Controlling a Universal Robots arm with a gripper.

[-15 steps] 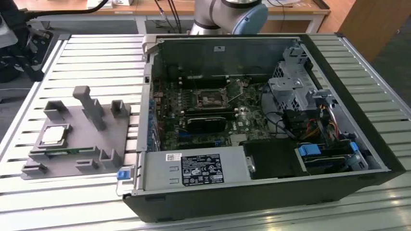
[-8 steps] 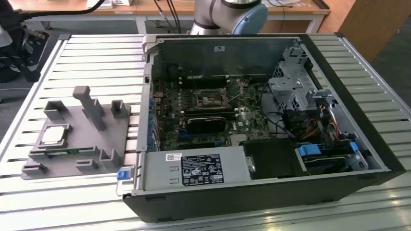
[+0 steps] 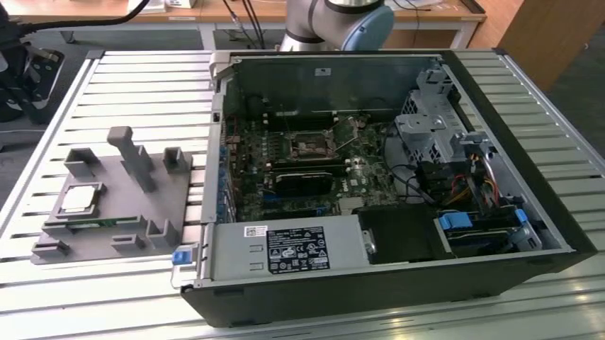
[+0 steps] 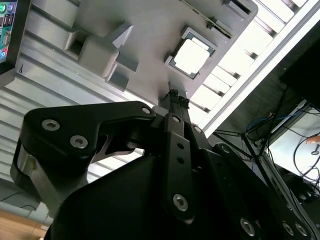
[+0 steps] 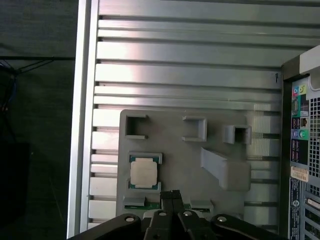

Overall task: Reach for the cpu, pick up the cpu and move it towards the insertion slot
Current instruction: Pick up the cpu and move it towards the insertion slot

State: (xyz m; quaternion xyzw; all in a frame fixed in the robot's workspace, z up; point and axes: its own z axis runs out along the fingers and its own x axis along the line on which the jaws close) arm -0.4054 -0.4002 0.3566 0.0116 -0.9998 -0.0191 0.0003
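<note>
The cpu lies flat, silvery lid up, in a shallow pocket of the grey fixture. In the first wrist view it is just beyond the gripper and a little to one side of it, not touched. The gripper's fingers are pressed together with nothing between them, and they hang high up, off to the side of the fixture, near the table's edge.

As a judgement, the chip should be light, thin and quite stiff. Its metal lid looks smooth and could slip under a weak pinch, and its underside is likely delicate. The place to take hold is the darker rim, on two opposite edges. The pocket has raised lips on two sides, while the other two sides look free, so those free edges seem the ones to grip. The fingers would have to part wider than the chip and come down level.

Further out on the fixture stand several empty blocks and a slanted post. The fixture rests on the slatted table, by the table's edge on the exterior view's left. Past it the open case lies on its side. The insertion slot sits deep in the board, well apart from the chip.
</note>
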